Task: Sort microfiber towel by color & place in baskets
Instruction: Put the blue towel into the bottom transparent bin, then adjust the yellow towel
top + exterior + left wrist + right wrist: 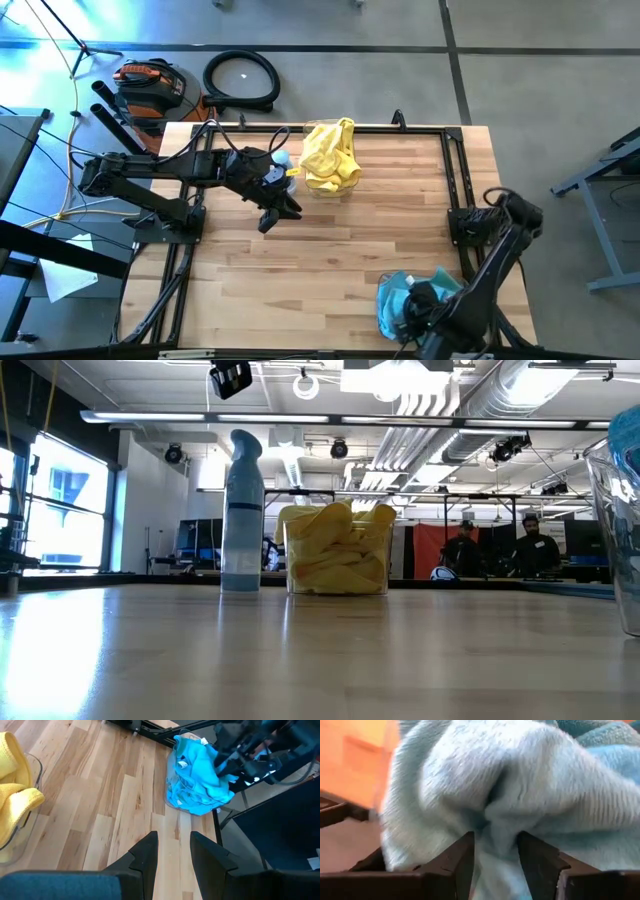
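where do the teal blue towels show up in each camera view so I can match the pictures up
High view: teal-blue towels heaped in a clear basket at the table's near right corner, under the right gripper.
Low view: only a blue sliver above the tub wall at the right edge.
Left wrist view: blue heap across the table, the other arm over it.
Right wrist view: fills the picture, cloth between the fingers.
Shared landmark: the basket of yellow towels.

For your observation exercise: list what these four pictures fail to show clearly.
- Blue tub: low view, cut off by the right edge.
- Blue towels: high view, partly hidden by the right arm; their count is unclear.
- Right gripper: right wrist view, towel between the fingers; grip uncertain.
- Bottle: high view, mostly hidden behind the left arm.
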`<state>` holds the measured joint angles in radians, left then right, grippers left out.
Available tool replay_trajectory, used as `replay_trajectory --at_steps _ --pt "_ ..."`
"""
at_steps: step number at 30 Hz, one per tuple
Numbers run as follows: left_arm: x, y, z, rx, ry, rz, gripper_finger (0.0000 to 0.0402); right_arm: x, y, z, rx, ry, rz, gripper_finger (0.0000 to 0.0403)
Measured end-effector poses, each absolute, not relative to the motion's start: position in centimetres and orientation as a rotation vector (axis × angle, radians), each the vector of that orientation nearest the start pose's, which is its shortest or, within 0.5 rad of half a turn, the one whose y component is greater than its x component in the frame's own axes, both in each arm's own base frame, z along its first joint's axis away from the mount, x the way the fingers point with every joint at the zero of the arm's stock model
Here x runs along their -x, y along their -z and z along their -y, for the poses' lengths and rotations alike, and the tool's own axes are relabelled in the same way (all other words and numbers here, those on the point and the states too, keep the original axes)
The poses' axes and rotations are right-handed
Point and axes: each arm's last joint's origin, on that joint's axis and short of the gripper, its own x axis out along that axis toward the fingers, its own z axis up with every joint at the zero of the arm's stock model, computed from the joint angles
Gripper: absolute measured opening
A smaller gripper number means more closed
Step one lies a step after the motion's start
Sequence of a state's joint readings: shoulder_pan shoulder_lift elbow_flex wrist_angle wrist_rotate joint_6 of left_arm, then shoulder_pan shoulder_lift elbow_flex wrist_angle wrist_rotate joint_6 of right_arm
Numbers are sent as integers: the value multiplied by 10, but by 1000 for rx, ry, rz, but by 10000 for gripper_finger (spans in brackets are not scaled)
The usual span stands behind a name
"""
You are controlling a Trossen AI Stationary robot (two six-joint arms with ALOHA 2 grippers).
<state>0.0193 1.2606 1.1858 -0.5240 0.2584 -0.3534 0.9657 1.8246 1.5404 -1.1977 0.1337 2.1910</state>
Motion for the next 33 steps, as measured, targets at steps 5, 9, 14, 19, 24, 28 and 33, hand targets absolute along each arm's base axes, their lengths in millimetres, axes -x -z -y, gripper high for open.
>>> replay_trajectory --at_steps 5,9,14,19,24,28,33 --pt "-266 -343 2 402 132 -627 104 -196 -279 -282 -1028 835 -1204 147" --pt "-255 -354 2 369 147 -582 104 -194 -299 -279 -1008 848 -1184 147" --pt "-227 -374 2 307 143 -503 104 -199 -323 -267 -967 850 -971 147" --pt "-191 -384 3 215 27 -492 104 -219 -340 -243 -893 866 -722 147" --pt "-163 -374 5 179 2 -463 104 -265 -354 -195 -771 897 -681 147" --pt "-145 -354 4 176 -25 -454 104 -305 -363 -135 -730 974 -628 147" --pt "-132 -334 3 177 -24 -392 104 -347 -376 -45 -670 982 -602 144"
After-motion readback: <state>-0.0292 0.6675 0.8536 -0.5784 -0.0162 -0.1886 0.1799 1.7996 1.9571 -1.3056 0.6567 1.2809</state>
